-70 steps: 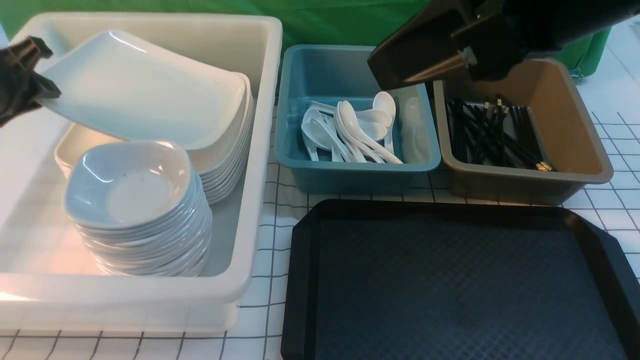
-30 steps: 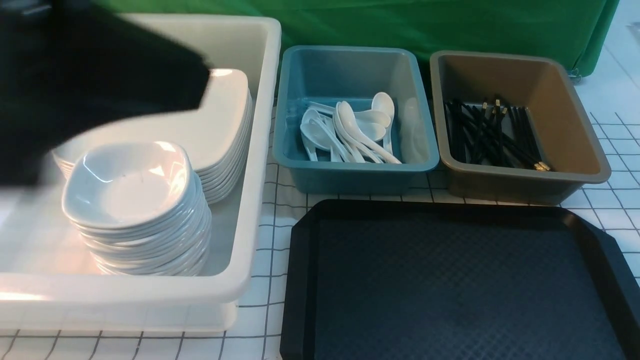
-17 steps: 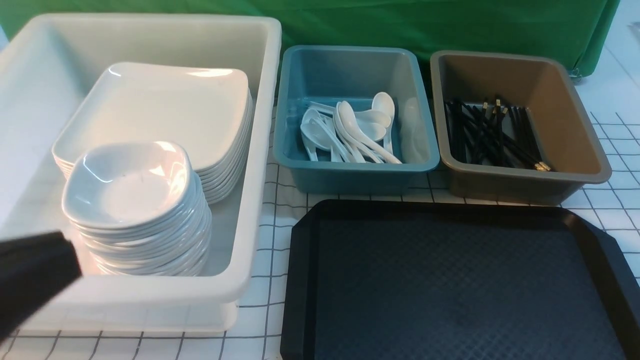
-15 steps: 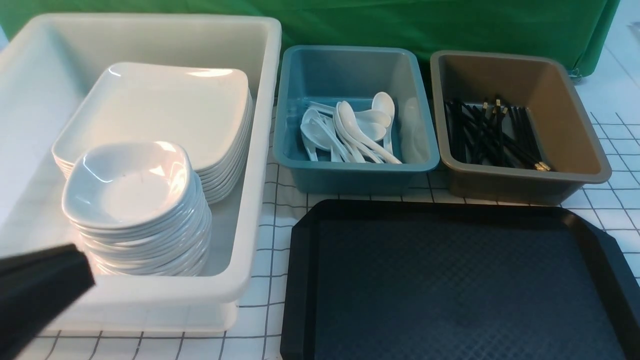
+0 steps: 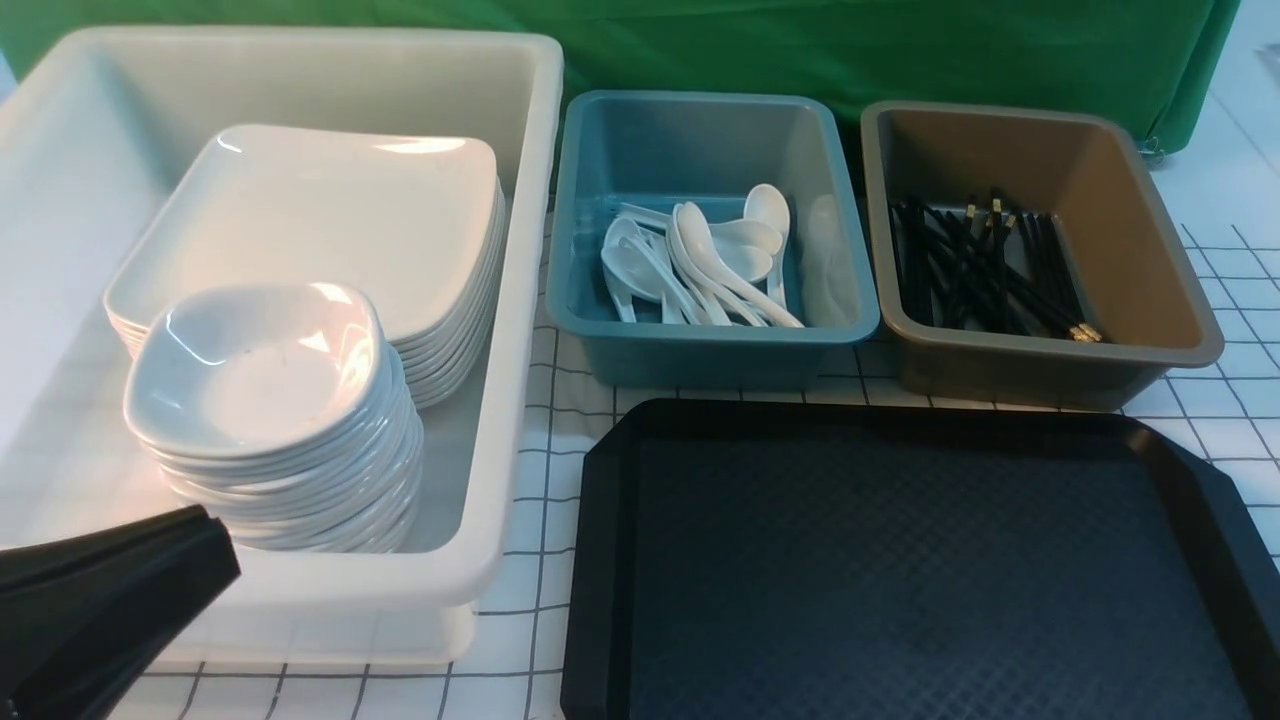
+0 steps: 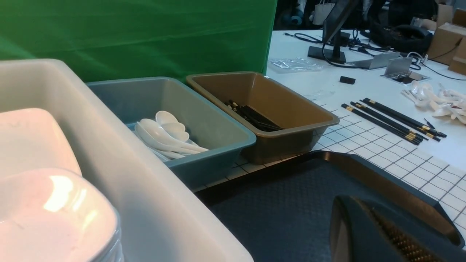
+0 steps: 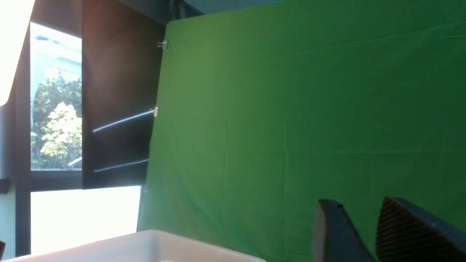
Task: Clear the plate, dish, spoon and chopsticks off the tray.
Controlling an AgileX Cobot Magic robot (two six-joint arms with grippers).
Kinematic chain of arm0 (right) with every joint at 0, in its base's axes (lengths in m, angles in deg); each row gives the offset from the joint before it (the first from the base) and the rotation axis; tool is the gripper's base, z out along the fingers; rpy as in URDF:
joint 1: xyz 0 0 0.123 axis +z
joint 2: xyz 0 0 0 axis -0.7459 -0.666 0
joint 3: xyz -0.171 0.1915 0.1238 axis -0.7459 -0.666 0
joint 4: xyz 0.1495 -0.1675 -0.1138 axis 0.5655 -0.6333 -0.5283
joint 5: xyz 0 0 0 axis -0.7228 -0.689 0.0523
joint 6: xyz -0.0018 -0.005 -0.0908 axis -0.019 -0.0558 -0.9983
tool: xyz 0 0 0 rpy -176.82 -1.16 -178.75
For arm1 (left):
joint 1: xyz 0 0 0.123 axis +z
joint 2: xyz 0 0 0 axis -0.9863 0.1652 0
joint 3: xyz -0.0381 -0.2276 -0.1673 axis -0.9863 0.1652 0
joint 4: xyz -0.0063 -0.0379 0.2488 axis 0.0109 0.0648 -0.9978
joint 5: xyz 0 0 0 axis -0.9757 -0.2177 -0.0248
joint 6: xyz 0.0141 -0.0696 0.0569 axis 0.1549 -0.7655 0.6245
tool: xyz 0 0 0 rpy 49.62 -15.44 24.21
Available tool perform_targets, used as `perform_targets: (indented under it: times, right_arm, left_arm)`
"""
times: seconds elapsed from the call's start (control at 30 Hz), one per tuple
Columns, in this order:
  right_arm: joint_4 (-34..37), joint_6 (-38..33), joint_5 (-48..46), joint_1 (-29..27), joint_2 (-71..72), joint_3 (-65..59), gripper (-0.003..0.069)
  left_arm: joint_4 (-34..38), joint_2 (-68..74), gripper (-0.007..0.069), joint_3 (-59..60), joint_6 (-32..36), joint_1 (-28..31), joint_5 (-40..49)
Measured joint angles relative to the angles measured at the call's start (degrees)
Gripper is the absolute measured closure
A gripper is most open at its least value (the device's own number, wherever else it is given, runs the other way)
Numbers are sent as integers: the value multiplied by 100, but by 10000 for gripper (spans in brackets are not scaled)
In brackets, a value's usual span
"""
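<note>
The black tray (image 5: pixel 900 560) lies bare at the front right. A large white plate (image 5: pixel 320 220) tops a stack of plates in the white tub (image 5: pixel 520 300). In front of it a small dish (image 5: pixel 255 365) tops its own stack. Several spoons (image 5: pixel 700 260) lie in the teal tub (image 5: pixel 710 345), and black chopsticks (image 5: pixel 980 270) in the brown tub (image 5: pixel 1050 365). My left gripper (image 5: pixel 215 550) is shut and empty, high near the white tub's front left corner; its wrist view shows the tray beyond the left gripper (image 6: pixel 349 205). My right gripper (image 7: pixel 358 209) is open and empty, facing the green backdrop, out of the front view.
A green cloth (image 5: pixel 850 50) hangs behind the tubs. In the left wrist view, loose chopsticks (image 6: pixel 393 118) and spoons (image 6: pixel 437 102) lie on the white gridded table beyond the tray, with cables and a monitor stand (image 6: pixel 327 54) farther off.
The left gripper let the plate down onto the stack, then swung to the front left corner and crept rightward. The right arm has left the front view.
</note>
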Motion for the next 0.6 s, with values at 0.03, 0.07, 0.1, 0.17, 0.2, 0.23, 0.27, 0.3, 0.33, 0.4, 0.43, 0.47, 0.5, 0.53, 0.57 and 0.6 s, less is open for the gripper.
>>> perform_targets:
  times: [0.03,0.07,0.1,0.17,0.2,0.23,0.27,0.3,0.33,0.4,0.43,0.47,0.5,0.53,0.57,0.6]
  right_arm:
    - [0,0,-5,0,0,0,445]
    - [0,0,-5,0,0,0,444]
    - [0,0,-5,0,0,0,441]
    - [0,0,-5,0,0,0,434]
    - [0,0,-5,0,0,0,432]
    - [-5,0,-5,0,0,0,430]
    - [-5,0,-5,0,0,0,428]
    - [-5,0,-5,0,0,-5,428]
    - [-5,0,-5,0,0,-5,424]
    - [-5,0,-5,0,0,-5,423]
    - [-5,0,-5,0,0,-5,422]
    - [-5,0,-5,0,0,-5,421]
    - [-5,0,-5,0,0,-5,421]
    - [-5,0,-5,0,0,-5,421]
    - [-5,0,-5,0,0,-5,421]
    - [-5,0,-5,0,0,-5,420]
  left_arm:
    - [0,0,627,0,0,0,-4]
    - [0,0,627,0,0,0,-4]
    - [0,0,627,0,0,0,-4]
    - [0,0,627,0,0,0,-4]
    - [0,0,627,0,0,0,-4]
    - [0,0,627,0,0,0,-4]
    - [0,0,627,0,0,0,-4]
    - [0,0,627,0,0,0,-4]
    - [-68,0,627,0,6,0,-28]
    - [-194,0,627,0,-2,0,-93]
    - [-291,0,627,0,-16,0,-132]
    - [-496,-20,627,6,-70,8,-210]
    - [-639,-47,627,26,-106,40,-296]
    - [-818,-104,627,88,-147,132,-453]
    - [-923,-152,627,154,-188,231,-585]
    - [-1009,-228,627,261,-216,355,-769]
